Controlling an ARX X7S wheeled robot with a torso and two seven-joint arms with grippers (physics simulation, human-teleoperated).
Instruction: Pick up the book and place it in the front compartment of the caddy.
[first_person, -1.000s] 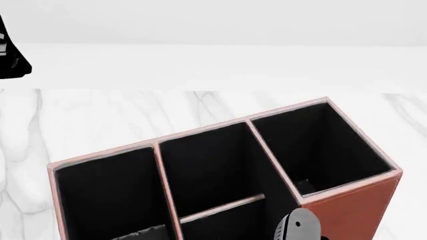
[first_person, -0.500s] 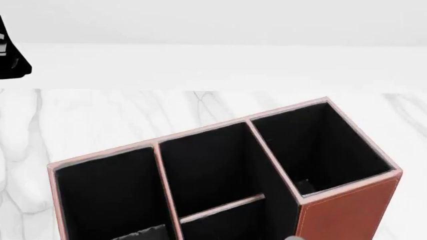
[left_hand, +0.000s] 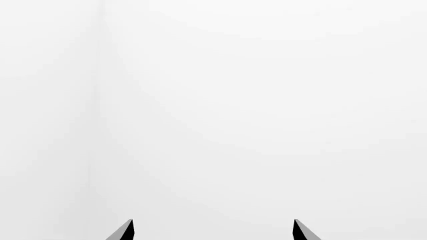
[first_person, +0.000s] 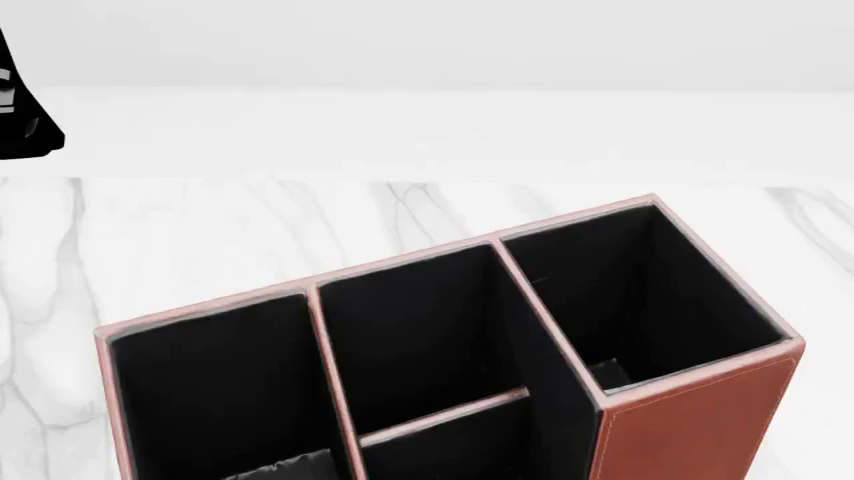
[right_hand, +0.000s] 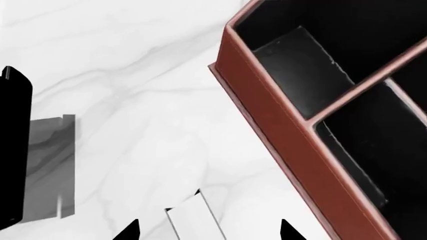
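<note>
We see only the two fingertip points of the left gripper (left_hand: 212, 231) and of the right gripper (right_hand: 209, 231), cut off at the wrist views' edges. In the head view the caddy (first_person: 694, 420) runs off at six o'clock, hiding its front compartment (first_person: 467, 445) floor. The book (right_hand: 13, 150) is cropped at six o'clock in the right wrist view.

A bare simulated room: a white marble-veined table (first_person: 200, 240) against plain white walls, holding a leather-look caddy (first_person: 694, 420).
</note>
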